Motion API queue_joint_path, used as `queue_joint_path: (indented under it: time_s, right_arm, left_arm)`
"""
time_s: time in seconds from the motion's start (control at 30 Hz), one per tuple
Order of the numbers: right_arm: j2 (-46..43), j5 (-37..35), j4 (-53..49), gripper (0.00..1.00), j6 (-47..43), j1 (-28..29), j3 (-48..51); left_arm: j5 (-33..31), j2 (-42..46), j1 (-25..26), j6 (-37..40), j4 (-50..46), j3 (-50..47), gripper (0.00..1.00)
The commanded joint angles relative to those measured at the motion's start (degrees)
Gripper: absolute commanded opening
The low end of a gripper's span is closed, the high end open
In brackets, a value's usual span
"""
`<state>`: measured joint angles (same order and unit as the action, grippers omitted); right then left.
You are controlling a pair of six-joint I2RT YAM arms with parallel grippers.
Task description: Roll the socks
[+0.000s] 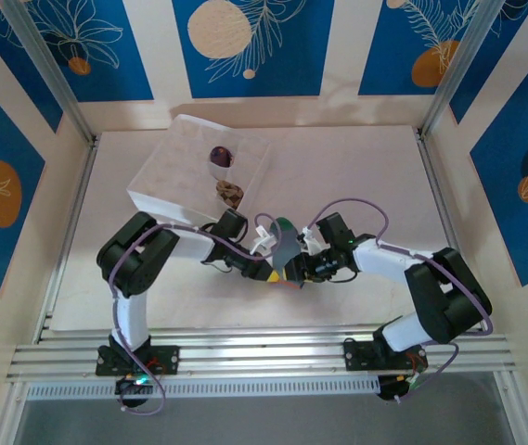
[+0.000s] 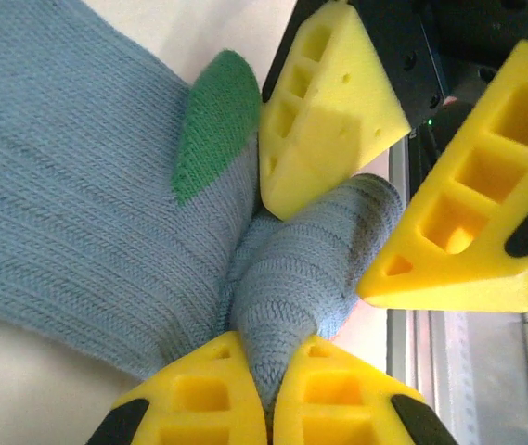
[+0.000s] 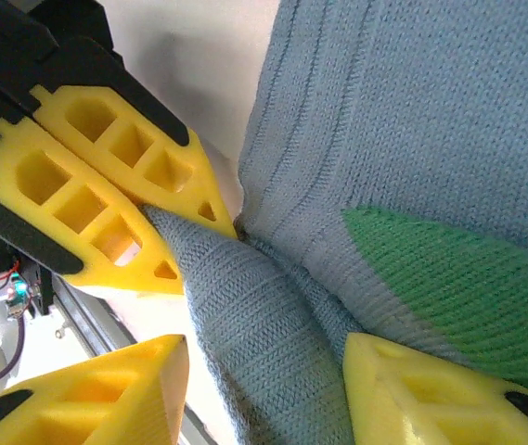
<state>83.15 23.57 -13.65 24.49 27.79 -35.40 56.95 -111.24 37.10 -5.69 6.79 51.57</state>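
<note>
The white box (image 1: 173, 174) sits in the upper left of the top view, clear of the work. It holds a purple bundle (image 1: 220, 156) and a brown bundle (image 1: 229, 192), which I read as two socks already rolled.

Below it, my left arm (image 1: 138, 255) and right arm (image 1: 440, 297) bend inward and meet at centre frame over the blue-grey sock (image 1: 287, 243), the one left to roll. It lies mostly flat on the table, with only its near end bunched between the two grippers.

The left gripper (image 2: 265, 348) is pinched tight on a narrow fold of the knit, so I judge it to be the anchor. The right gripper (image 3: 268, 343) stands wide, its fingers straddling the gathered tube from the other side, probably ready to take the next tuck. I cannot tell whether both pads touch the cloth. The green heel patch (image 2: 212, 120) faces up, beside that fold.

The table (image 1: 356, 176) is pale and matte, with an aluminium rail (image 1: 264, 357) along the lower edge. Blue leaf-print panels (image 1: 245, 46) line the cream walls.
</note>
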Motion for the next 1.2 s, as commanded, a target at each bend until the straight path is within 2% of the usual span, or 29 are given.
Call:
queue_joint_path:
  time_s: [0.0,0.13,0.2,0.23,0.3,0.37,0.43,0.57,0.73,0.87,1.0,1.17]
  right_arm:
    - [-0.1,-1.3,-2.4,0.49,-1.2,1.5,0.9]
    - [1.4,-2.9,-3.7,0.46,-1.6,3.2,-0.3]
    - [2.6,-3.6,-4.5,0.37,-1.7,3.7,-1.0]
    - [3.2,-4.4,-5.1,0.30,-1.5,3.8,-1.5]
    - [4.5,-6.1,-6.7,0.16,-0.8,3.8,-2.5]
    - [6.0,-8.0,-9.4,0.08,0.2,3.2,-4.2]
    - [7.9,-9.1,-12.2,0.05,0.9,2.1,-5.9]
    - [12.7,-9.0,-16.8,0.02,1.8,-0.5,-9.1]
    - [17.2,-8.9,-20.8,0.02,1.0,-0.7,-12.5]
    - [19.8,-9.1,-23.1,0.02,0.0,-0.1,-14.9]
    - [21.8,-8.7,-23.9,0.02,-0.8,0.6,-16.2]
    - [23.4,-6.8,-24.6,0.01,-1.4,0.7,-17.1]
  left_arm:
    - [-0.6,-2.7,-1.5,-4.1,-1.1,0.7,0.00]
    - [-1.3,-3.1,-2.2,-7.0,1.2,-0.4,0.00]
    - [-1.7,-2.8,-2.5,-8.3,3.3,-1.5,0.00]
    - [-2.1,-2.6,-2.5,-8.0,3.0,-1.6,0.00]
    - [-2.6,-2.0,-2.5,-5.8,2.0,-1.7,0.00]
    - [-2.5,-0.4,-2.5,-3.5,3.3,-3.1,0.00]
    - [-2.8,2.5,-2.4,-0.7,5.8,-5.3,0.09]
    - [-8.4,10.3,-2.0,8.0,7.9,-10.0,0.26]
    - [-13.8,19.5,-0.3,21.9,8.7,-14.6,0.29]
    - [-23.2,25.7,4.3,34.8,8.3,-17.2,0.31]
    - [-35.1,27.6,10.9,46.4,11.1,-19.2,0.36]
    - [-47.8,23.2,17.1,55.8,17.4,-19.6,0.41]
